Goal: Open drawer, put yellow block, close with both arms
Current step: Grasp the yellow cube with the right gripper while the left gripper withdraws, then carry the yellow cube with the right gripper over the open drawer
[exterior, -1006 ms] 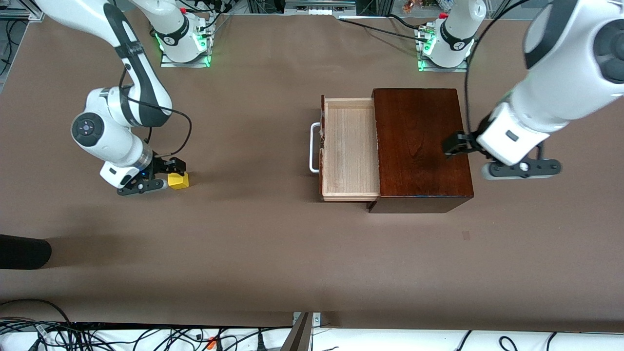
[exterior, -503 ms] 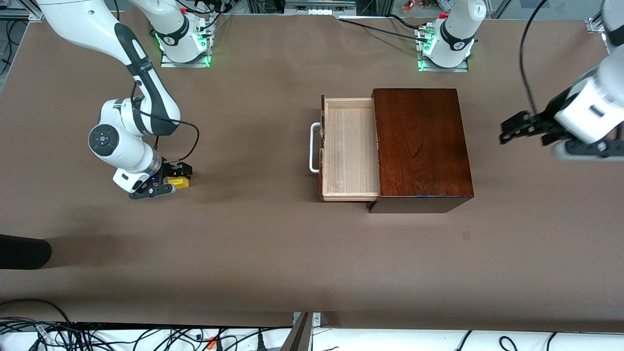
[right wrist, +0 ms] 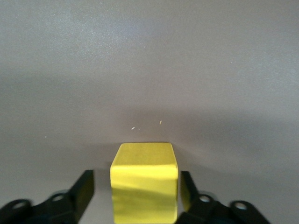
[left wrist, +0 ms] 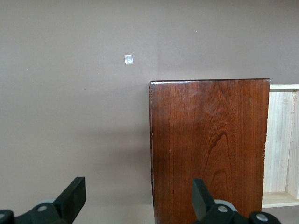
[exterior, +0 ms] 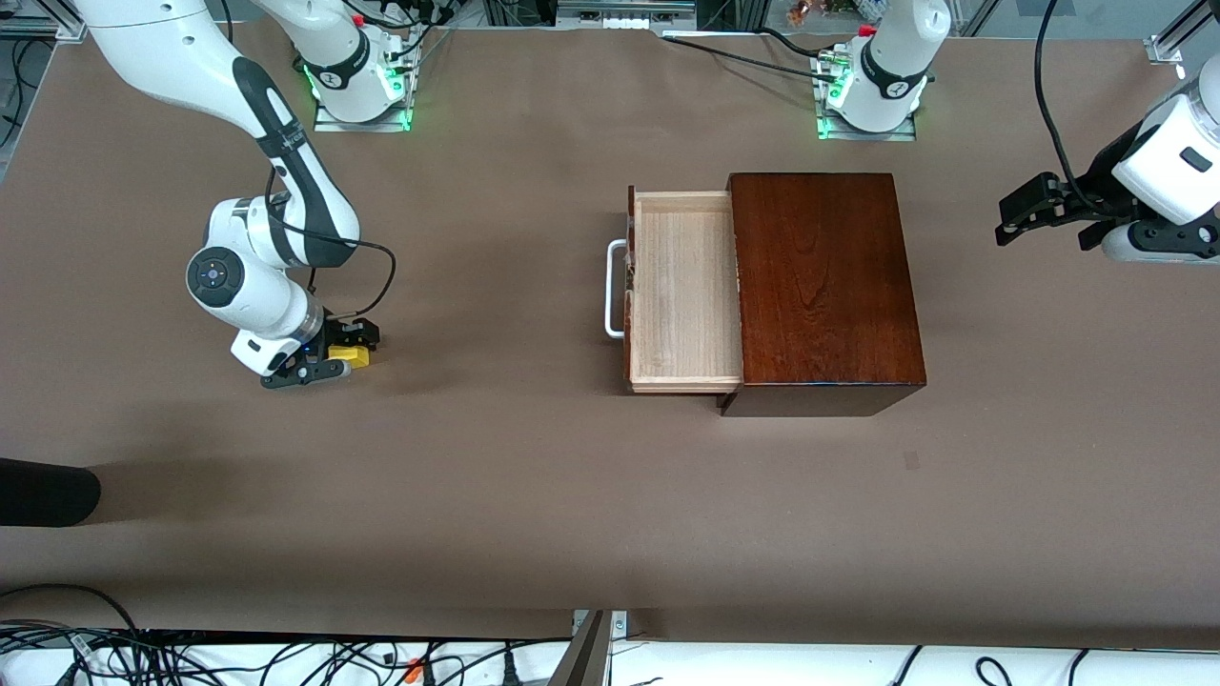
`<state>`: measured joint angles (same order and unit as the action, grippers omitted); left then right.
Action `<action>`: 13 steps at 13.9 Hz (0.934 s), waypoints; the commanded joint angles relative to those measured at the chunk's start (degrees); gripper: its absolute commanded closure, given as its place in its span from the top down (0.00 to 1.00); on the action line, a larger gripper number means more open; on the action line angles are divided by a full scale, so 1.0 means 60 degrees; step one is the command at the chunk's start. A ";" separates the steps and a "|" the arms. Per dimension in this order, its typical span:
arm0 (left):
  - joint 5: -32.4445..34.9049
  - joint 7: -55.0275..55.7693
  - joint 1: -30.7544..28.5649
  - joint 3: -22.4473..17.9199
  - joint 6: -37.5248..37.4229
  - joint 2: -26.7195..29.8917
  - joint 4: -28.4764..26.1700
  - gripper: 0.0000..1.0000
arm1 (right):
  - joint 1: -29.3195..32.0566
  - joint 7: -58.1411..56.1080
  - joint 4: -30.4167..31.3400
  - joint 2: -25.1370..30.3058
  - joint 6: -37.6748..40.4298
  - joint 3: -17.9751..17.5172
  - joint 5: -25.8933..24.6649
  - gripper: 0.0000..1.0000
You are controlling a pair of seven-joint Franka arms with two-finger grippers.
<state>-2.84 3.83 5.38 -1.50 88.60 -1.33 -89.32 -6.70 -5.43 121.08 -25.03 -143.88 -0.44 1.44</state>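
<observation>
Already the yellow block (right wrist: 144,179) sat squarely between the right hand's (exterior: 335,354) spread fingers (right wrist: 83,191), unpinched; the left hand (left wrist: 135,198) hung spread, waiting.

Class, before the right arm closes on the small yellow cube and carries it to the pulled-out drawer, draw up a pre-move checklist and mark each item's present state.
1. Small bright yellow block sits between the right gripper fingers: ok.
2. Fingers already pressed on the block: not ok, gaps show on both sides.
3. Pale wood drawer pulled out: ok.
4. Drawer tray free of objects: ok.
5. Left gripper away from the dark-wood box: ok, open over bare table.
6. Block square to the fingers: cannot tell.
</observation>
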 commanded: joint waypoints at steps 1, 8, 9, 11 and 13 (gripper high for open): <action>-0.0024 -0.0242 0.0070 -0.0058 0.0072 0.0222 -0.0215 1.00 | 0.0003 -0.0193 0.0094 0.0069 -0.0132 -0.0029 0.0082 0.34; 0.0019 -0.0696 0.0099 -0.0058 0.0043 0.0164 -0.0157 1.00 | -0.0508 0.0040 -0.1118 0.0888 0.2102 -0.0351 0.0082 0.15; 0.0005 -0.0696 0.0099 -0.0058 0.0043 0.0178 -0.0171 1.00 | -0.0654 0.0186 -0.1528 0.1049 0.2849 -0.0380 0.0067 0.15; 0.0005 -0.0667 0.0099 -0.0058 0.0028 0.0149 -0.0128 1.00 | -0.0817 0.0275 -0.2450 0.1226 0.4169 -0.0832 0.0067 0.15; 0.0005 -0.0609 0.0099 -0.0058 0.0028 0.0149 -0.0113 1.00 | -0.0947 0.0261 -0.3752 0.1227 0.5415 -0.1563 -0.0064 0.15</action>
<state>-2.84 1.11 5.64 -1.49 88.60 -1.32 -89.43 -11.43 -4.64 105.43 -17.44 -117.97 -6.54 1.43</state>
